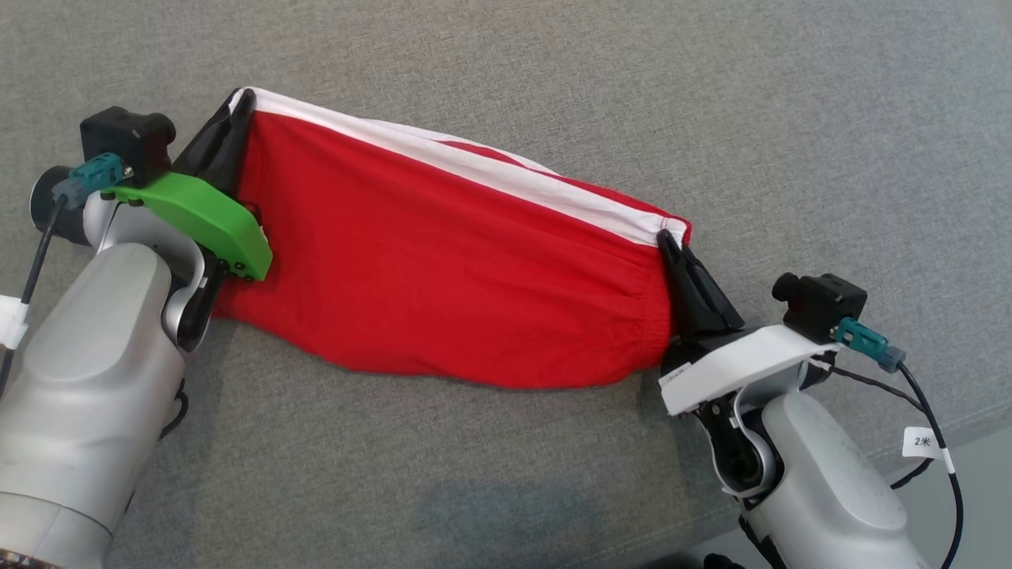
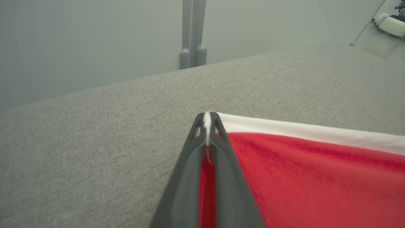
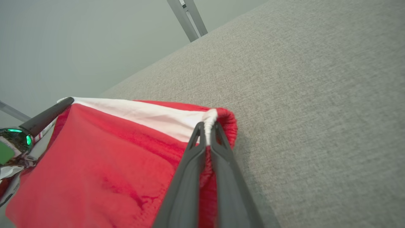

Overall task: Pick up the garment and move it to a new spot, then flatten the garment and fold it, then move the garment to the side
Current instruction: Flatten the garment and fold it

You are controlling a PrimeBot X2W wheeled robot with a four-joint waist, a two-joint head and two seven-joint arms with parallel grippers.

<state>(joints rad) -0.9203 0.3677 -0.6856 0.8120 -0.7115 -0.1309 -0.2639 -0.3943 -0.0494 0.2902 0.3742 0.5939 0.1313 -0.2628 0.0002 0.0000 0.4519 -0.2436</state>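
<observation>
Right gripper point(image 1: 664, 237), at my near right, is clamped on the gathered, white-banded corner of the red garment point(image 1: 443, 276). I see the garment stretched taut leftward over the grey fabric counter point(image 1: 553, 71), its white band running along the far edge. Farther off on the left, the left gripper point(image 1: 243, 99) pinches the opposite corner.

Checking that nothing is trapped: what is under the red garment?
The grey fabric surface shows around the red garment, held at two white-edged corners by the left gripper and right gripper, both shut. What lies beneath the cloth is covered.
</observation>
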